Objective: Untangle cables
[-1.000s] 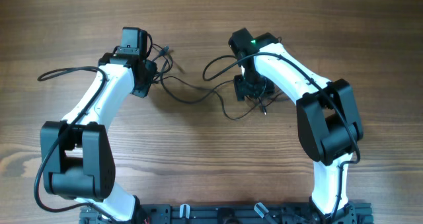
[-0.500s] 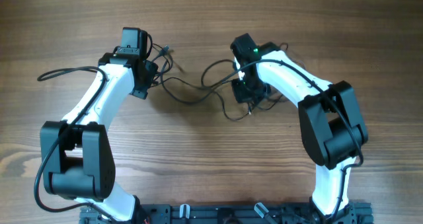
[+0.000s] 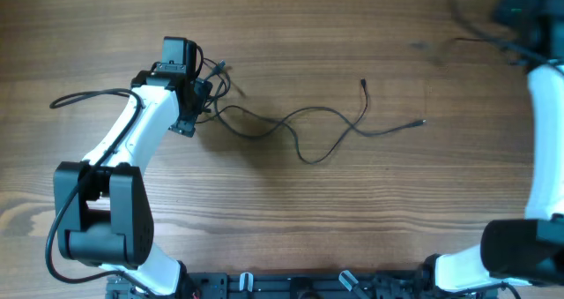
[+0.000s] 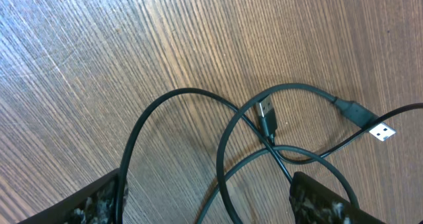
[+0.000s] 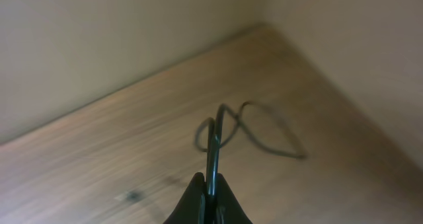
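Observation:
Thin black cables (image 3: 304,123) lie strung out across the middle of the table, with loose tips at the centre and right. My left gripper (image 3: 201,100) stands at their left end. In the left wrist view its jaws are open (image 4: 208,184), low over crossing cable loops (image 4: 264,148) that run between the fingers (image 4: 99,197). A small plug (image 4: 266,116) and a USB plug (image 4: 382,131) lie just ahead. My right gripper (image 5: 210,184) is shut on one thin cable (image 5: 213,141), raised at the far right corner (image 3: 520,12); the rest of that cable (image 3: 471,41) trails off blurred.
A thicker black arm cable (image 3: 88,96) curves off the left arm toward the left. The right arm's white link (image 3: 546,140) runs down the right edge. A black rail (image 3: 308,286) lines the near edge of the wooden table (image 3: 264,211).
My right gripper shut on a cable at the centre and swung away to the far right corner, drawing it out. The cables left behind now lie stretched out. My left gripper opened wider.

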Controlling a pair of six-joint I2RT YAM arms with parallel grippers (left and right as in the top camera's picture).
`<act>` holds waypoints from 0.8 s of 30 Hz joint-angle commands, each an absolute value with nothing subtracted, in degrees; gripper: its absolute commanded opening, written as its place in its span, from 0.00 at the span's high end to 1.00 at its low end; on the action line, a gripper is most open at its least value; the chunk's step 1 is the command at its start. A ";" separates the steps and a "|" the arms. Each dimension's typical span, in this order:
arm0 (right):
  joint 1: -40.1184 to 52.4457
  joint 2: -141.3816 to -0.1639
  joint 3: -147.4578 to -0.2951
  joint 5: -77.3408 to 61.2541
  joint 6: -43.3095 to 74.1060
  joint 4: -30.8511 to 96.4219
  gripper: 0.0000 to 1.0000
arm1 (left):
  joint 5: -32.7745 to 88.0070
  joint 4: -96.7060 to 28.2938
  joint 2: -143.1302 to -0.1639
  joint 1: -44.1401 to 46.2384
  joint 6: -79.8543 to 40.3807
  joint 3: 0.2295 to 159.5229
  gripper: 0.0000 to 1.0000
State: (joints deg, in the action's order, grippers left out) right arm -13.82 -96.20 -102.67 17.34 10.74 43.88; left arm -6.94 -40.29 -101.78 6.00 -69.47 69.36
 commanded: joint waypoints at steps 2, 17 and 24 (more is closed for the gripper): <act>-27.16 -100.33 -102.50 19.20 3.79 36.53 0.96 | -7.09 -40.38 -101.30 6.17 -69.21 69.34 0.17; -35.73 -129.05 -102.87 4.84 3.03 43.16 0.94 | -7.07 -40.40 -101.30 6.17 -69.21 69.34 0.09; -35.70 -124.60 -108.05 22.28 3.16 44.69 0.15 | -7.07 -40.34 -101.30 6.17 -69.21 69.34 0.00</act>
State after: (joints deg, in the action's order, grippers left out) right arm -35.68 -128.84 -105.95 11.09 2.70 44.58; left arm -6.94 -40.32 -101.78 6.00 -69.47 69.38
